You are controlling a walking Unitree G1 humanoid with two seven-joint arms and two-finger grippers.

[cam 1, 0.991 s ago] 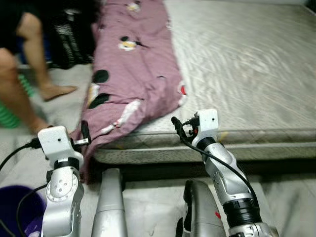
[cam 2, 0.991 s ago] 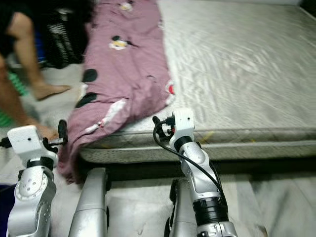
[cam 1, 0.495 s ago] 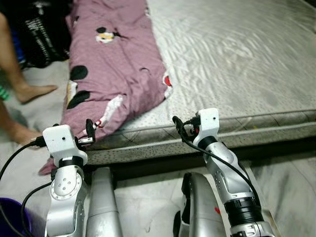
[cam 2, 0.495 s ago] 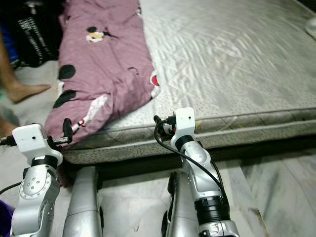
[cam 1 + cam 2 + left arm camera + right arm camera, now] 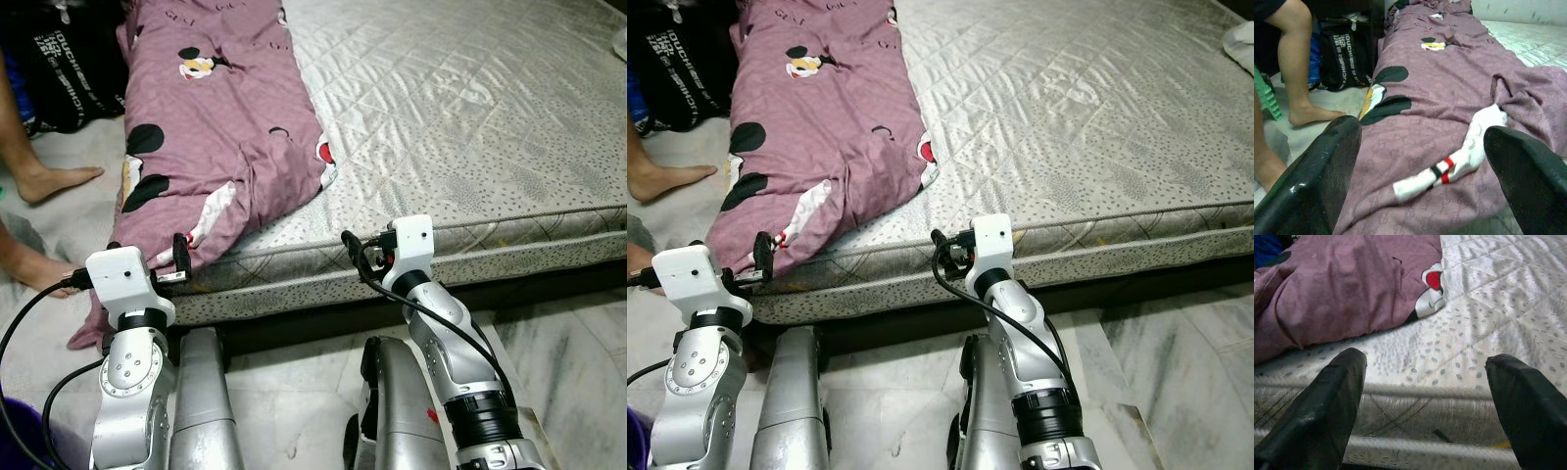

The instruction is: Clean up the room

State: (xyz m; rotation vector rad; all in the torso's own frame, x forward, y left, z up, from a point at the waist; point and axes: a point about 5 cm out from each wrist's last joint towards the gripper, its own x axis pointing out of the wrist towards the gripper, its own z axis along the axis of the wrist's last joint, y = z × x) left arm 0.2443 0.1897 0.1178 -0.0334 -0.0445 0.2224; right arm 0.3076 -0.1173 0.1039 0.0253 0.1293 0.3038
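A purple blanket (image 5: 220, 127) printed with cartoon mice lies along the left side of the bed (image 5: 460, 127) and hangs over its front left corner. My left gripper (image 5: 147, 251) is raised just in front of that hanging corner, open, with the blanket (image 5: 1449, 93) straight ahead between its fingers (image 5: 1317, 181). My right gripper (image 5: 375, 245) is held up at the mattress's front edge (image 5: 1415, 406), also open and holding nothing, a little to the right of the blanket's hem (image 5: 1425, 298).
A person's bare foot (image 5: 54, 181) and leg (image 5: 1298, 63) are on the floor left of the bed, beside a black bag (image 5: 69, 69). A white item (image 5: 1242, 44) lies at the bed's far right. Pale marble floor (image 5: 568, 343) runs along the bed's front.
The whole picture has shifted: the camera turned to the right and the person's legs slid toward the left edge. Both arms have moved sideways and a little lower but are still raised, grippers still open.
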